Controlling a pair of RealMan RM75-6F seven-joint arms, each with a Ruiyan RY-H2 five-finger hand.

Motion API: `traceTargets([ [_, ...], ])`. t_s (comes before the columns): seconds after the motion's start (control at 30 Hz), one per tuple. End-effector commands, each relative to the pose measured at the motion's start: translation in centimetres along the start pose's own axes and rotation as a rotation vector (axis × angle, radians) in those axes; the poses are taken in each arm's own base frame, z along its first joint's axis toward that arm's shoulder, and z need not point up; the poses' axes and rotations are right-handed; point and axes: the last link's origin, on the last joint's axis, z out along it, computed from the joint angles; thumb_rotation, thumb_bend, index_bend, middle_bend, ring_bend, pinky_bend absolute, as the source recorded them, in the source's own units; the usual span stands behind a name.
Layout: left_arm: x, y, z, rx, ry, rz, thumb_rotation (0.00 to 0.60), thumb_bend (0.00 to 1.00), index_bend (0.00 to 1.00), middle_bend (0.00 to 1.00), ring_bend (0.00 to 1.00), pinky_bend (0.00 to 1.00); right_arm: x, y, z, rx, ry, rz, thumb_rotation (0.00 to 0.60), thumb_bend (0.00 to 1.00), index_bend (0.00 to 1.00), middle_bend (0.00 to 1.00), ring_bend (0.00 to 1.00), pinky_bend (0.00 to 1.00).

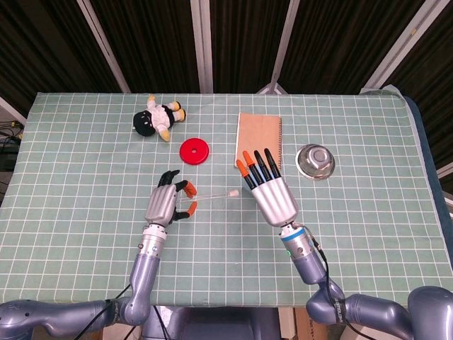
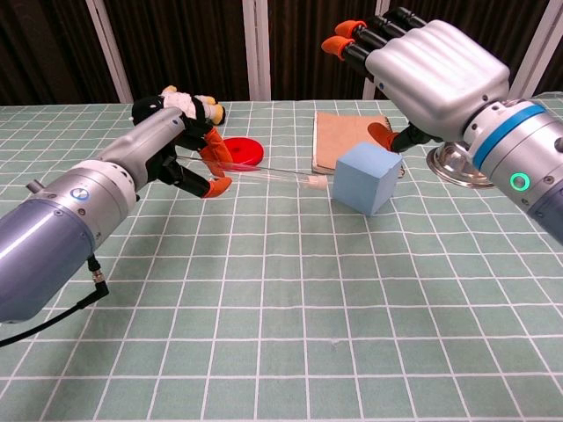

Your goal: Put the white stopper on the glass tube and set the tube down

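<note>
The left hand's (image 2: 180, 149) fingers (image 2: 214, 148) pinch one end of the glass tube (image 1: 211, 195), which runs level above the worktop (image 1: 85, 184) (white stopper (image 2: 314, 181) already on the far end, near the blue cube (image 2: 367, 178)). Lower it flat and release gently so it won't roll. The right hand (image 1: 272, 193) hovers raised, fingers straight and empty.

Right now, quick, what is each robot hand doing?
Left hand: holding the glass tube, white stopper already on its end.
Right hand: open, fingers stretched out, holding nothing.
</note>
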Motion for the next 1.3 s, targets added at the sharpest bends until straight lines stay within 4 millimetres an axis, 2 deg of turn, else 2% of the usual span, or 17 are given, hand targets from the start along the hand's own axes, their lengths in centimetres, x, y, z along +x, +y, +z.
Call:
traceTargets([
  [0.03,-0.1,-0.3,-0.7,-0.029,-0.019,0.004,0.600,0.60,0.57,0.51,0.10,0.00,0.0,0.2,0.0,-0.005,-0.003,0.000,0.600,0.44,0.00,0.00,0.00,0.00],
  [0.2,-0.4,-0.9,-1.2,-0.047,-0.052,0.013,0.600,0.60,0.57,0.51,0.10,0.00,0.0,0.5,-0.1,-0.013,-0.010,-0.001,0.600,0.45,0.00,0.00,0.00,0.00],
  [0.67,-2.4,-0.3,-0.7,-0.162,-0.175,0.039,0.600,0.60,0.57,0.51,0.10,0.00,0.2,1.7,-0.4,-0.044,-0.018,-0.001,0.600,0.44,0.00,0.00,0.00,0.00],
  [1.07,-3.0,-1.4,-0.3,-0.140,-0.200,0.065,0.600,0.58,0.54,0.50,0.10,0.00,0.0,2.4,-0.7,-0.053,-0.032,0.002,0.600,0.44,0.00,0.00,0.00,0.00],
  [1.3,-2.4,-2.0,-0.2,-0.120,-0.179,0.071,0.600,0.45,0.49,0.47,0.10,0.00,-0.3,2.3,-0.8,-0.054,-0.040,0.014,0.600,0.44,0.00,0.00,0.00,0.00],
])
